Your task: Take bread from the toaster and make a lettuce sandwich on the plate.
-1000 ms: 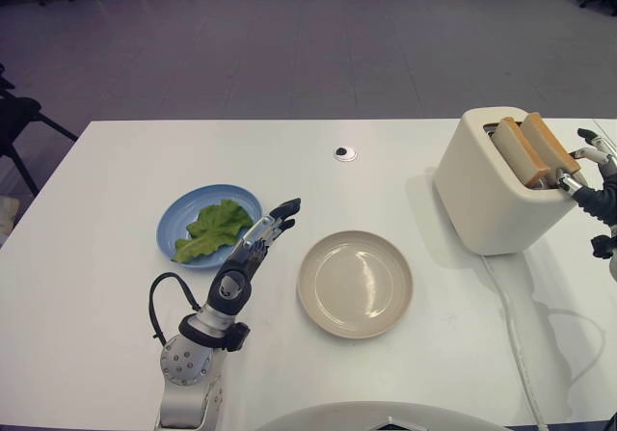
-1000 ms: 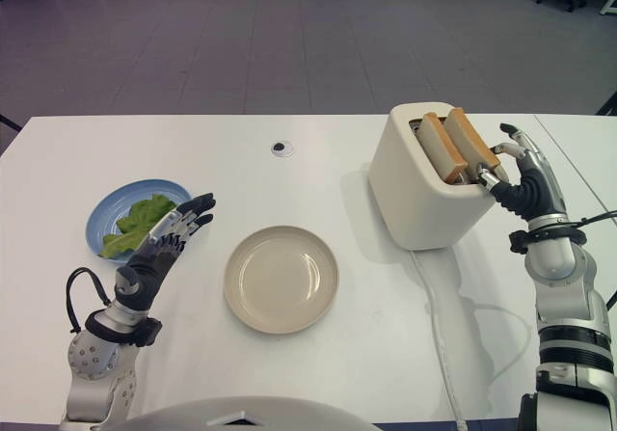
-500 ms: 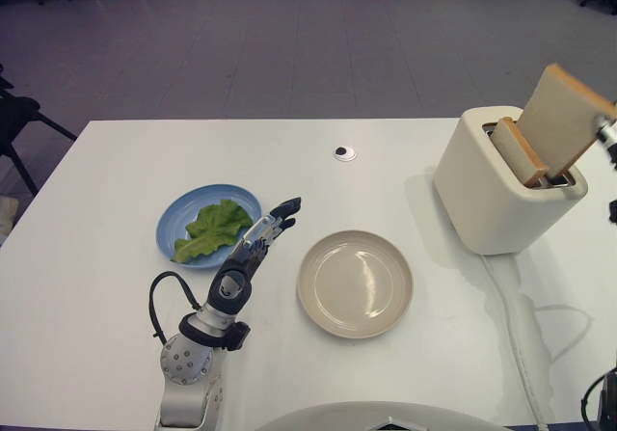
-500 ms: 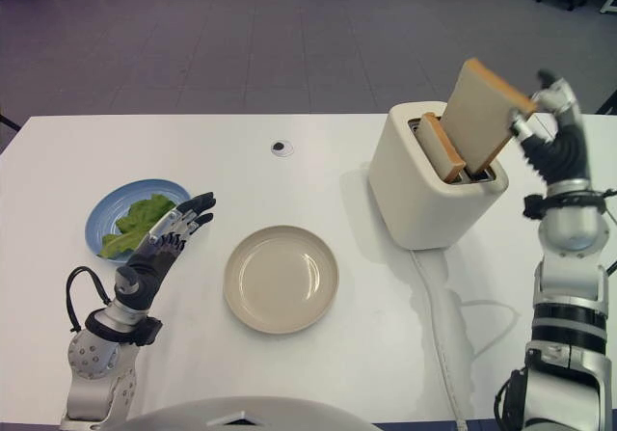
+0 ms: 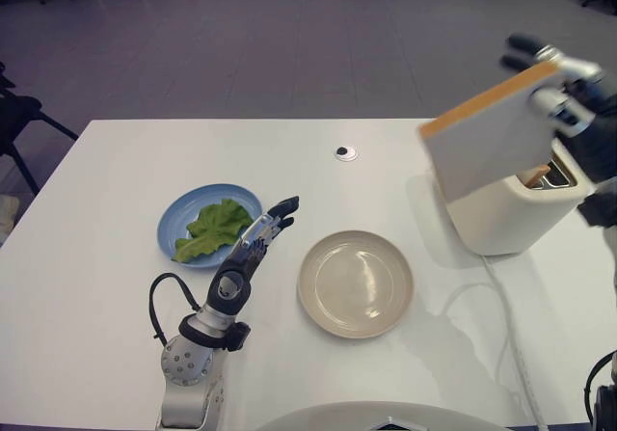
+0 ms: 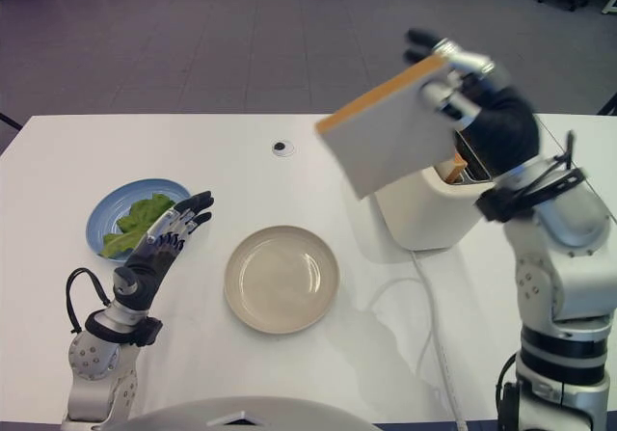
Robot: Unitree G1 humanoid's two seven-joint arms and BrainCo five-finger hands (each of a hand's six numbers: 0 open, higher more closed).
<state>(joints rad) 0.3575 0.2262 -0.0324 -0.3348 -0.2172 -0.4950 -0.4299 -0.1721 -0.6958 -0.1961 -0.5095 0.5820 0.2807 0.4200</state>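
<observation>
Above the toaster — right hand has pulled bread free.

Light: bright, even, cast from overhead | Shadows: soft pale ones thrown on the worktop beneath the bread and right hand, and left of the toaster | Glare: faint sheen seen on the plate | Floor behind: lit dimmer

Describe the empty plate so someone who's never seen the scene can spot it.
On the white table, look between the toaster on the right and the blue plate of lettuce on the left. The beige plate sits there; unlike the blue one, it holds nothing.
</observation>
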